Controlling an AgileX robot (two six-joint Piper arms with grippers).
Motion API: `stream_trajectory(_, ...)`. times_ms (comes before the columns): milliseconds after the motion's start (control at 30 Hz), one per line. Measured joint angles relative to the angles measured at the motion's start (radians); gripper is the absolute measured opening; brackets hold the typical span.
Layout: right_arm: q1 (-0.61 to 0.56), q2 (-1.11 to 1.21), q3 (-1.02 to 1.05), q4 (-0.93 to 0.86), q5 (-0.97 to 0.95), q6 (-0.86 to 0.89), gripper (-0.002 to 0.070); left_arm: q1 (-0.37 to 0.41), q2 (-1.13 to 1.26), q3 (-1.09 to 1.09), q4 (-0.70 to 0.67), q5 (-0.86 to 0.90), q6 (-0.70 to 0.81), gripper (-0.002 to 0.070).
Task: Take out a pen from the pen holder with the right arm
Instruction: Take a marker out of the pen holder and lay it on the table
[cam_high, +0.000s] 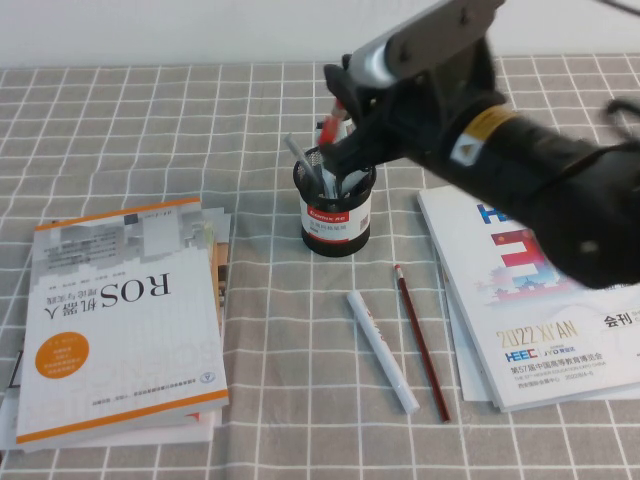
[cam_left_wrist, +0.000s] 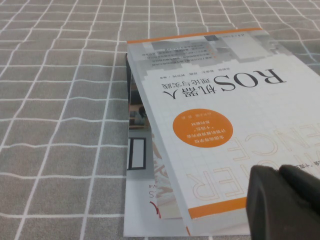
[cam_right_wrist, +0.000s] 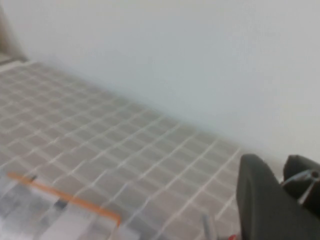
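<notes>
Two grippers: left gripper (cam_left_wrist: 282, 202) parked short of ROS book (cam_high: 120, 310); pen holder (cam_high: 336, 215) mid-table, pens standing inside, grey pen (cam_high: 303, 162) leaning left; right gripper (cam_high: 343, 152) directly above its rim, nearer arm, so pull looks straight up; its grip state I cannot tell.

Pen holder (cam_high: 336, 205) sits at frame centre in the high view with pens (cam_high: 300, 156) standing in it. The right gripper (cam_high: 338, 150) is right over its rim, arm entering from the upper right. Just below the holder, a marker (cam_high: 381, 351) and a pencil (cam_high: 421, 341) lie side by side on the table (cam_high: 280, 400), marker on the left, not touching. Book stack (cam_high: 120, 320) lies lower left and booklet stack (cam_high: 540, 330) at the right edge, with the left gripper (cam_left_wrist: 279, 175) out of this view, on the near side of the top book.
</notes>
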Motion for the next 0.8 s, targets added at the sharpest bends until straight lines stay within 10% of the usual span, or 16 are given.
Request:
stream_trajectory(467,0.0,-0.24,-0.016,0.263,0.915,0.004,0.0046,0.0,0.0,0.0,0.0,0.0,0.0,-0.0003)
stream_trajectory(800,0.0,-0.009,-0.119,0.316,1.095,0.031,0.0046,0.0,0.0,0.0,0.0,0.0,0.0,-0.0003)
